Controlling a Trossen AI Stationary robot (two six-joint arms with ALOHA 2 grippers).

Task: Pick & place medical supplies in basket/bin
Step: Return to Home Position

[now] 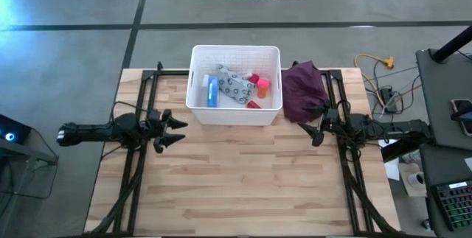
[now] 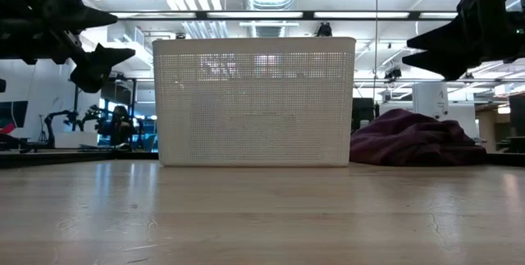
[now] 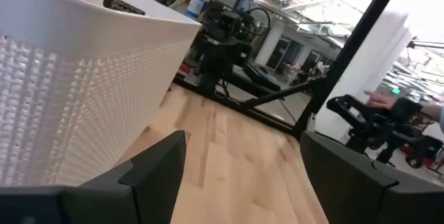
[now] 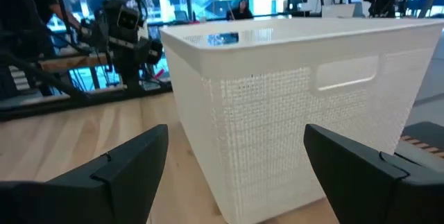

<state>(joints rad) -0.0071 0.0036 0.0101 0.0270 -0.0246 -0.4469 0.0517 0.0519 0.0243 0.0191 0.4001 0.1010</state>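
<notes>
The white slotted basket (image 1: 234,85) stands on the far middle of the table, also in the low view (image 2: 254,101). Inside it lie a blue packet (image 1: 212,91), a pale patterned pouch (image 1: 233,85), and red, pink and orange pieces (image 1: 258,88). My left gripper (image 1: 175,130) hovers open above the table, left of the basket's near corner. My right gripper (image 1: 311,130) hovers open, right of the basket's near corner and just near of the dark purple cloth (image 1: 303,91). Both wrist views show open fingers with the basket wall (image 3: 69,99) (image 4: 291,113) ahead.
The dark purple cloth lies heaped on the table against the basket's right side (image 2: 414,140). Black frame rails (image 1: 136,164) run along the table's left and right sides. Bare wood (image 1: 243,179) spreads over the near half. Cables and equipment sit off the right edge.
</notes>
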